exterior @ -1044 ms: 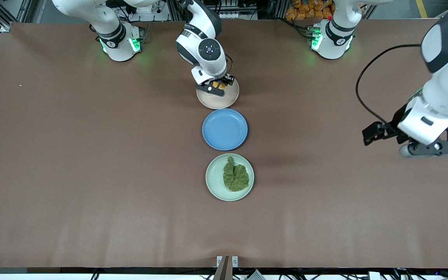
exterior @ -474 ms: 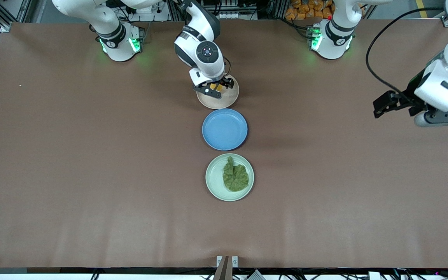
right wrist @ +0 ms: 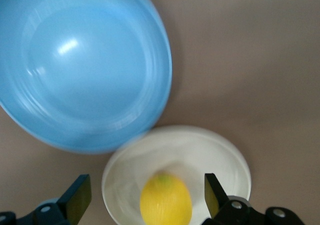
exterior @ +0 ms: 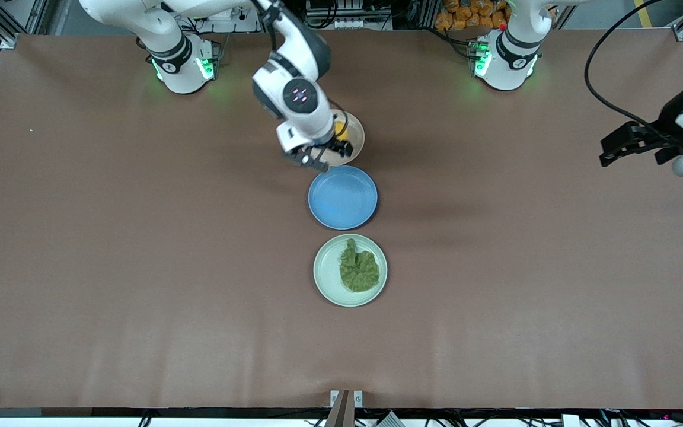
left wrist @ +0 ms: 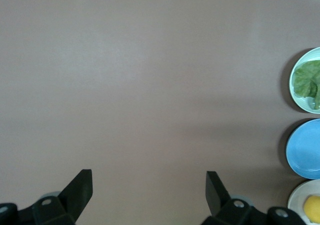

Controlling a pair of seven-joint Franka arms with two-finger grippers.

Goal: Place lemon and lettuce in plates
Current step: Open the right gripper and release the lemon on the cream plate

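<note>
**Inspector:** Contents and handling?

**Operator:** I take the blue plate (exterior: 342,197) as landmark. The lemon (right wrist: 166,203) lies in the beige plate (exterior: 354,144), just beside it toward the bases. The lettuce (exterior: 358,271) lies in the mint plate (exterior: 324,279), just beside it toward the camera.

I judge the lemon firm, light and prone to roll, best pinched across its middle; the lettuce limp, best taken at the stem.

**Inspector:** Grippers?

**Operator:** The right gripper (right wrist: 144,197) hangs spread and empty over the beige plate. The left gripper (left wrist: 148,192), also spread, waits at the left arm's end.

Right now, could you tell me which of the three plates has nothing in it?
The blue plate, the middle one, is bare; the beige plate holds the lemon, the green plate the lettuce.
</note>
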